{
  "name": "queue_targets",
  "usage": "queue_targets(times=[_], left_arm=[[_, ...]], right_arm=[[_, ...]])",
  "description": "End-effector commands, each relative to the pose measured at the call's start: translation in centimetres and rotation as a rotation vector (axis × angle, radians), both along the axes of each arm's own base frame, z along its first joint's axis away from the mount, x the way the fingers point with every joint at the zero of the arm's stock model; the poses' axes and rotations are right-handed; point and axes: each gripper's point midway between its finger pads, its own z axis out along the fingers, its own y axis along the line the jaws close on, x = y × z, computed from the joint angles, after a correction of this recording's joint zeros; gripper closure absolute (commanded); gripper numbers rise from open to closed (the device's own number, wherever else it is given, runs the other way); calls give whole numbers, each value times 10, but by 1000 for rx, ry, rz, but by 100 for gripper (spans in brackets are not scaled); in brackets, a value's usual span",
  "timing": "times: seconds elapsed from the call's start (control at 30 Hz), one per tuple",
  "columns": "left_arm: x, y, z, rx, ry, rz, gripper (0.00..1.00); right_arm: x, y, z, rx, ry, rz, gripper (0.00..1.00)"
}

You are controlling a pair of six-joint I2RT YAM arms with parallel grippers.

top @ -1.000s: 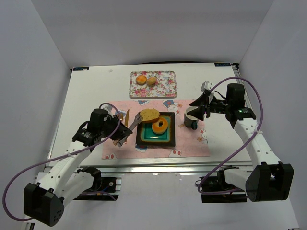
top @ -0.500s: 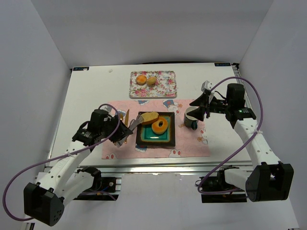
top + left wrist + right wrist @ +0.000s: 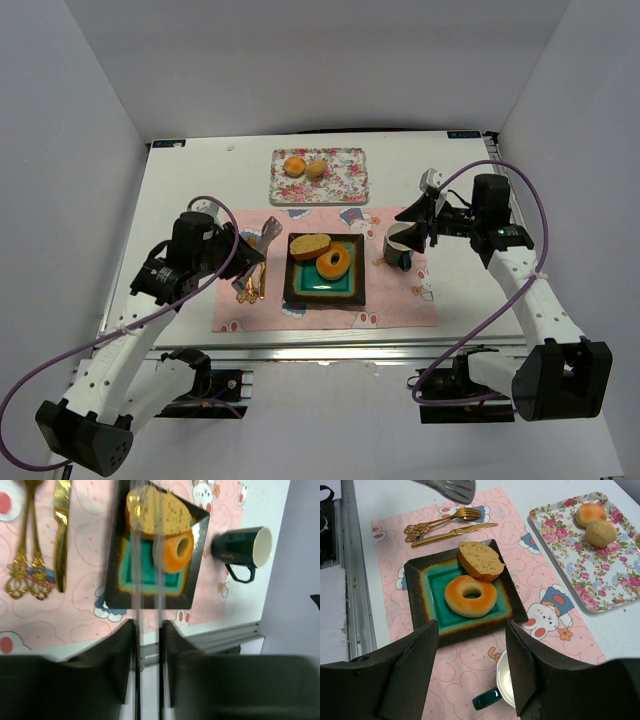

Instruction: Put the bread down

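Ring bun (image 3: 470,596) and roll (image 3: 481,560) lie on the plate (image 3: 415,575), the roll tilted at its rim. Left fingers (image 3: 125,650) clasp tongs (image 3: 450,487); right fingers (image 3: 415,665) are wide apart and hold nothing.

1. Top view: bright, even light from above. The white table (image 3: 190,190) is close to washed out, and the shadows on it are faint and soft.
2. The rail (image 3: 330,350) at the near edge carries a strip of glare.
3. Left wrist view: what I take for tongs (image 3: 159,580) smear into pale, see-through streaks. The dark housing below them is out of focus.
4. The plate (image 3: 111,570) rim glints at its right corner.
5. Right wrist view: crisp and well lit. The roll (image 3: 480,560) throws a short soft shadow, and my fingers (image 3: 407,675) are dark blurs along the bottom edge.
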Motion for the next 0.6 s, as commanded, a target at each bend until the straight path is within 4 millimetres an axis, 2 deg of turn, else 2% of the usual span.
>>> queue_targets(times=[0.0,0.07,0.13,0.17,0.23,0.27,0.3,0.33,0.37,0.4,0.43,0.47,0.5,0.53,0.57], left_arm=[[5,16,13,84,-58,28,68],[15,31,2,169,-46,68,83],[30,47,-11,291,-37,78,85],[42,67,-16,376,-38,133,89],[62,88,-17,499,-83,142,92],[74,102,-26,560,-76,156,93],[91,115,-21,635,-143,163,94],[99,123,-25,665,-158,167,94],[104,139,-43,693,-133,173,94],[121,142,-39,711,-211,148,97],[126,147,-45,722,-225,139,97],[126,157,-61,739,-213,130,99],[137,161,-64,766,-257,110,100],[139,161,-70,760,-268,82,100],[135,166,-87,769,-250,69,100]], right_arm=[[-2,1,8,16,-30,17,38],[-2,1,8,16,-31,17,38],[-2,1,8,17,-34,20,38],[-2,1,7,17,-36,20,38],[-2,1,9,17,-42,20,38],[-1,1,9,17,-46,21,38],[-1,1,9,16,-49,22,38],[-1,1,9,15,-52,22,38],[-2,1,9,13,-64,27,38],[-2,1,9,11,-69,27,38],[-2,1,8,10,-72,28,38],[-2,1,9,6,-85,31,38],[-2,1,8,4,-91,31,37],[-2,0,7,0,-93,27,37],[-2,0,8,-1,-96,26,37]])
